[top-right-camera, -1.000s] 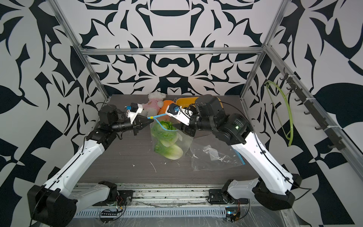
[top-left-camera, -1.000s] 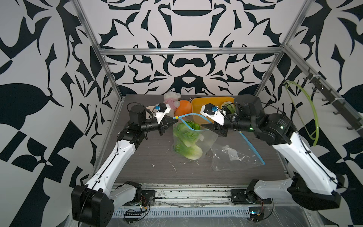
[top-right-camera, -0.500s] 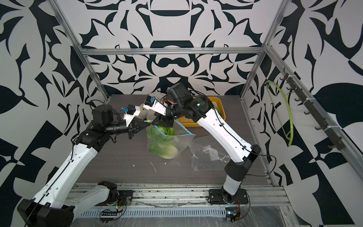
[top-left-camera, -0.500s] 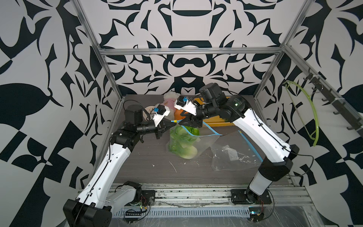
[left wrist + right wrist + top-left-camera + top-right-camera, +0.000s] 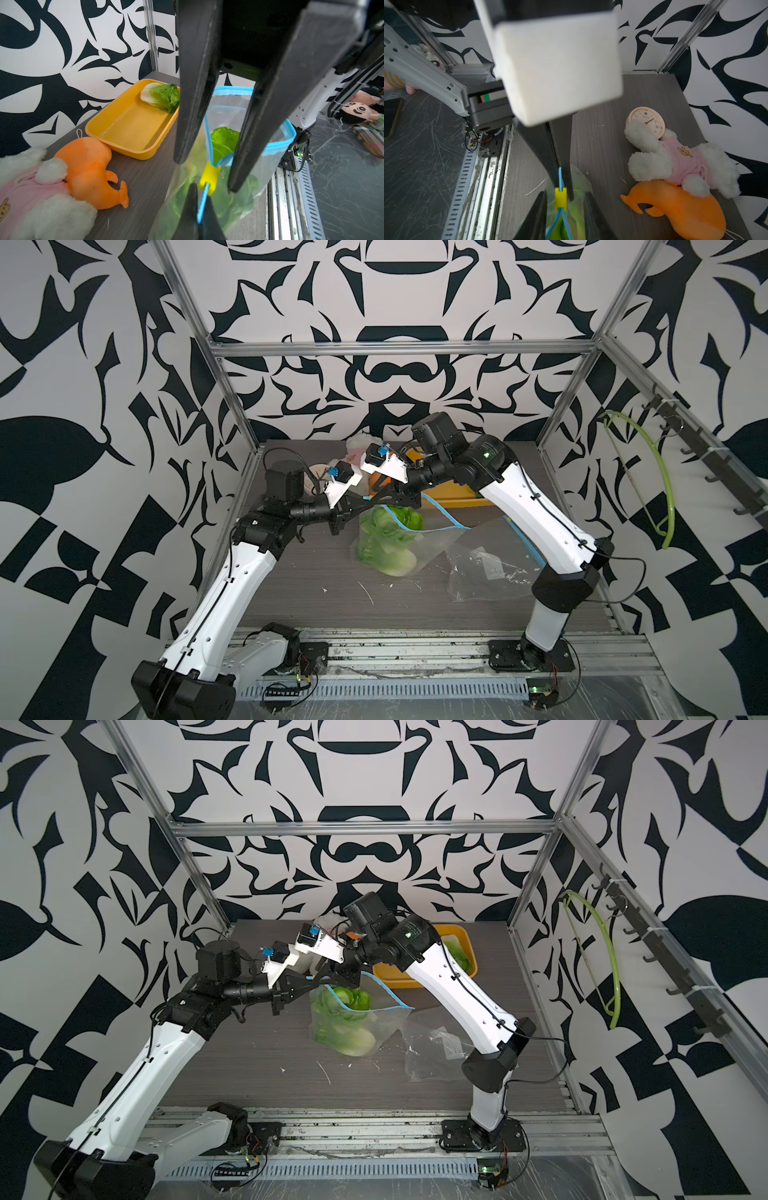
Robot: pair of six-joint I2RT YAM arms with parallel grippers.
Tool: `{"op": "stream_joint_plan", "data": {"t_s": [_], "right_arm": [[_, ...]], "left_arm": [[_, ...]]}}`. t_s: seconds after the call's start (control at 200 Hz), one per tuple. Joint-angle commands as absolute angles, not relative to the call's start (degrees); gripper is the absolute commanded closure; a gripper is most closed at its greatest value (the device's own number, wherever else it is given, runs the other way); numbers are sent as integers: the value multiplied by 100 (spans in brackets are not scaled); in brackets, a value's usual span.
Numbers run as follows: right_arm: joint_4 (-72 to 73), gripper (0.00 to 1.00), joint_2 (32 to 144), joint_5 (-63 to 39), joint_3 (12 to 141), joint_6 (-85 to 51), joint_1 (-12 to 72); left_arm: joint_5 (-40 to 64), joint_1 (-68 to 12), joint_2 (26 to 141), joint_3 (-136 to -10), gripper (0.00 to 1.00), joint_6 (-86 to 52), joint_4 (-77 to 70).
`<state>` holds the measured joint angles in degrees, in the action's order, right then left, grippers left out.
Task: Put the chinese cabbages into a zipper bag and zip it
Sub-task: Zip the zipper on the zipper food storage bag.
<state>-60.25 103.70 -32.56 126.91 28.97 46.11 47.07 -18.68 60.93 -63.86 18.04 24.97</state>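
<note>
The left arm's fingers [image 5: 546, 145] are shut tight on one end of the thin blue zip strip [image 5: 560, 176] of the clear plastic zipper bag [image 5: 436, 541]. They hold that end up near the middle of the grey wooden counter [image 5: 311, 585], a bit toward its back edge. The bag hangs down from there, and its bottom seems to rest on the counter.

The small yellow plastic slider [image 5: 560, 199] sits on the strip, just beside those fingers. The right arm's fingers [image 5: 536, 218] stand one on each side of it. They are open, with a little gap on both sides, so they do not hold it yet.

Past the slider, the blue strip splits in two and runs toward the right edge of the counter. The mouth of the bag gapes open there. I think the slider must be pinched and pulled that way, along the strip and away from the left arm's fingers.

The green and white chinese cabbages [image 5: 386, 547] lie inside the bag; I cannot tell how many. One more cabbage [image 5: 160, 97] lies in the yellow plastic tray [image 5: 124, 128], near the back edge and right of the middle. Zipping now would leave it out.
</note>
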Motion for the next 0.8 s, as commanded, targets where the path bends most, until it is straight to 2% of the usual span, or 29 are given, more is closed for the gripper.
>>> {"op": "stream_joint_plan", "data": {"t_s": [0.0, 0.28, 0.47, 0.795], "right_arm": [[-6117, 76, 10350, -3537, 12955, 3023, 4648], [-6180, 76, 10455, -3575, 13014, 3102, 4667], [-6179, 90, 10466, -3568, 13019, 3127, 4667], [-6190, 96, 10271, -3421, 12857, 3148, 4667]], "left_arm": [[4744, -1881, 6059, -6623, 100, 1879, 2539], [4752, -1889, 6073, -6689, 100, 1854, 2549], [4724, -1890, 6074, -6688, 100, 1854, 2549], [4484, -1890, 5968, -6702, 100, 1798, 2613]]}}
